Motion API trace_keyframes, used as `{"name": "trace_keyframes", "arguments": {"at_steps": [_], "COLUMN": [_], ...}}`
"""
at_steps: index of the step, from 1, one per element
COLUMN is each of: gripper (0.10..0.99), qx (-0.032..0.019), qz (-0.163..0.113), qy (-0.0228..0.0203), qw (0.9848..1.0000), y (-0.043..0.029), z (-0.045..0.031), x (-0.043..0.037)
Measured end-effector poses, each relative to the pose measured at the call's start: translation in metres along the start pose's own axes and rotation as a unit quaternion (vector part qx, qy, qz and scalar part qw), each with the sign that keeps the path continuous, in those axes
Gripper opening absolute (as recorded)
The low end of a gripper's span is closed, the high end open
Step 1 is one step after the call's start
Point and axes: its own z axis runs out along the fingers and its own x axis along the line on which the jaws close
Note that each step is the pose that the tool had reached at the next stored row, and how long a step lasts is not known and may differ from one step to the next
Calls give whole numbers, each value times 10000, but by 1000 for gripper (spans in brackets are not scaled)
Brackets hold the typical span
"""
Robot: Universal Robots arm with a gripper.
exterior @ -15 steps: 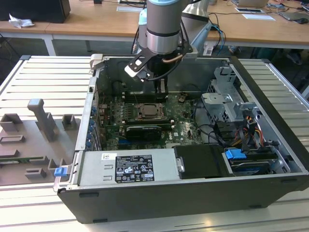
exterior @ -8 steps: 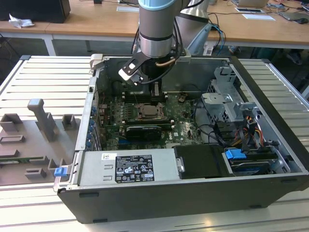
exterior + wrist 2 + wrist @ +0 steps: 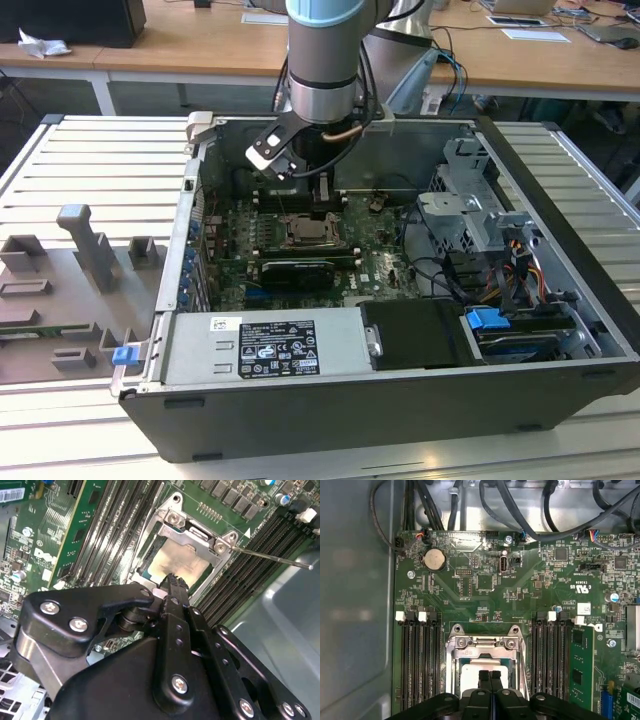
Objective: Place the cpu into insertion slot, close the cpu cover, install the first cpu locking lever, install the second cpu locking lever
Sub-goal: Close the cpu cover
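Black fingers [image 3: 484,680] are pressed tightly together, gripping nothing, with their tips at the top of the pale silvery-beige square cpu [image 3: 182,560]. It lies in the dark square insertion slot [image 3: 309,232], framed by the silvery metal cpu cover [image 3: 485,642]. A thin metal lever rod [image 3: 272,556] sticks out sideways above the green motherboard [image 3: 520,590].

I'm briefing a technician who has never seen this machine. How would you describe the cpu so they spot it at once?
Inside the open computer case, find the green motherboard and the silvery cpu cover set between two banks of black memory slots. The cpu shows through that frame's cut-out, at the tips of the hand. It is the only flat, pale, square metal face there.
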Motion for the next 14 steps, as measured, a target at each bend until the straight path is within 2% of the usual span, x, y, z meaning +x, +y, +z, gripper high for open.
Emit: {"name": "trace_keyframes", "arguments": {"at_steps": [7,14], "gripper": [106,106], "qx": [0,1], "qz": [-8,-73], "qy": [1,3], "qw": [10000,10000], "y": [-18,-174], "z": [25,84], "x": [0,0]}}
